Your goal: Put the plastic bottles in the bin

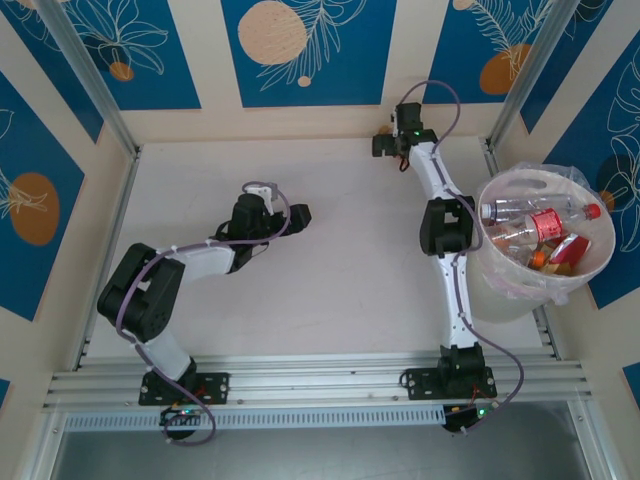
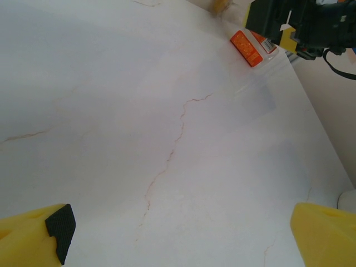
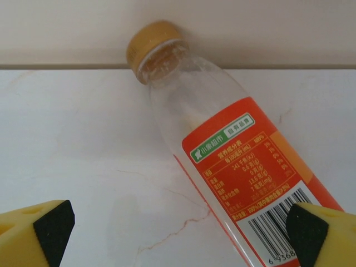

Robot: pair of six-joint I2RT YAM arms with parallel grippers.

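Right pincer [image 3: 178,236]: 2 yellow fingers wide apart, 1 bottle [image 3: 222,144] lying between them on the tabletop [image 3: 83,167], not clamped. The bottle is clear with an orange label and an orange-brown cap, which points to 11 o'clock at the back wall. In the top view that pincer is at 1 o'clock. 1 bin [image 1: 497,285] at 3 o'clock holds at least 3 jumbled bottles [image 1: 545,222]; exact count unclear. Left pincer [image 2: 178,233]: apart, empty, over bare tabletop near centre.

Ahead of the right gripper [image 3: 178,236], a clear glossy plastic bottle [image 3: 189,105], its label [image 3: 250,161] shiny; table [image 2: 111,111] smooth, matt, marble-veined.
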